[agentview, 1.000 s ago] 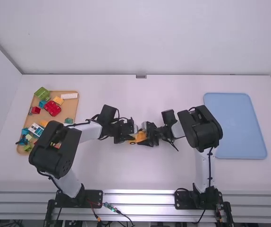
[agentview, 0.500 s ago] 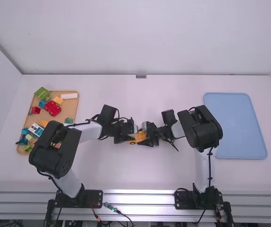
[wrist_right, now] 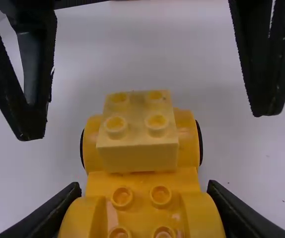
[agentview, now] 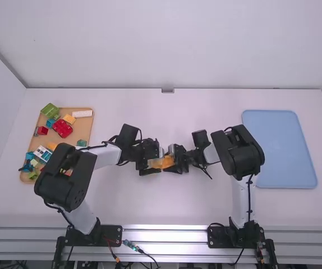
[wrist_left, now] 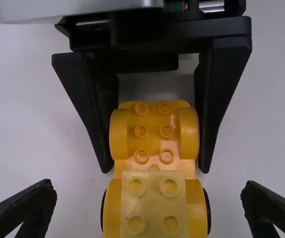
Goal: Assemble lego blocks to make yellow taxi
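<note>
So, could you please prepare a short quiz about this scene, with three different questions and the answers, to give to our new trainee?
1. True or false: the black two-fingered left hand stands open, its fingers apart on either side of the toy.

2. Which one is gripping the yellow studded plastic car base?
a) the left hand
b) the black two-fingered right hand
c) both of them
d) neither of them

3. How many studs are on top of the pale yellow square plastic block that sits on the car base?

Key: 1 true; 2 b; 3 four.
</note>
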Action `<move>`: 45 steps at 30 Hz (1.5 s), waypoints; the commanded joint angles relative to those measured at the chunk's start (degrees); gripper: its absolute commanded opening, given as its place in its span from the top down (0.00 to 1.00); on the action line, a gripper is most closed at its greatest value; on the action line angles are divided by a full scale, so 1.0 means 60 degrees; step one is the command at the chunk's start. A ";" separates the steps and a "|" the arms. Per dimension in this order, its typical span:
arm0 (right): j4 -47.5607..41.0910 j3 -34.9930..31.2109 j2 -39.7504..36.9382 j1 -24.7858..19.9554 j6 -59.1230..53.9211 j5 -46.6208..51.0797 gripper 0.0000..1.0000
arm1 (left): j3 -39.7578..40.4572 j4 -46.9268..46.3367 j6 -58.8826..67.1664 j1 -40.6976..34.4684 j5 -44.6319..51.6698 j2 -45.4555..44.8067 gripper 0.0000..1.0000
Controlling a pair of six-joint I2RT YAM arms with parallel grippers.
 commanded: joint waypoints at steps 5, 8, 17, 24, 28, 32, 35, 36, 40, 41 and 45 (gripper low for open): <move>-0.0076 0.0046 0.0193 0.0004 -0.0018 0.0251 0.48 | 0.0160 -0.0215 0.0036 0.0033 0.0407 -0.0069 0.01; -0.0076 0.0046 0.0193 0.0004 -0.0022 0.0259 0.48 | 0.0251 -0.0375 0.0036 -0.0004 0.0451 -0.0240 0.01; -0.0079 0.0046 0.0193 0.0000 -0.0018 0.0255 0.48 | 0.0284 -0.0146 0.0036 -0.0018 0.0455 -0.0350 0.16; -0.0079 0.0050 0.0193 0.0004 -0.0018 0.0262 0.48 | 0.0495 -0.0510 0.0036 -0.0022 0.0426 -0.0612 0.23; -0.0079 0.0046 0.0193 0.0000 -0.0022 0.0251 0.48 | 0.0561 -0.0889 0.0036 -0.0018 0.0364 -0.0841 0.38; -0.0079 0.0046 0.0193 0.0000 -0.0022 0.0251 0.48 | 0.0550 -0.0980 0.0069 -0.0018 0.0349 -0.0852 0.57; -0.0079 0.0046 0.0193 0.0000 -0.0018 0.0229 0.48 | 0.0412 -0.0878 0.0073 -0.0018 0.0349 -0.0849 0.80; -0.0076 0.0046 0.0193 0.0000 -0.0015 0.0229 0.48 | 0.0382 -0.0841 0.0076 -0.0018 0.0349 -0.0849 0.88; -0.0079 0.0046 0.0193 0.0000 -0.0022 0.0229 0.48 | 0.0237 -0.0583 0.0076 -0.0018 0.0345 -0.0845 0.98; -0.0076 0.0046 0.0193 0.0004 -0.0015 0.0229 0.48 | 0.0219 -0.0576 0.0073 -0.0018 0.0345 -0.0845 0.98; -0.0076 0.0046 0.0193 0.0004 -0.0015 0.0233 0.48 | 0.0204 -0.0798 0.0058 -0.0018 0.0145 -0.0845 0.98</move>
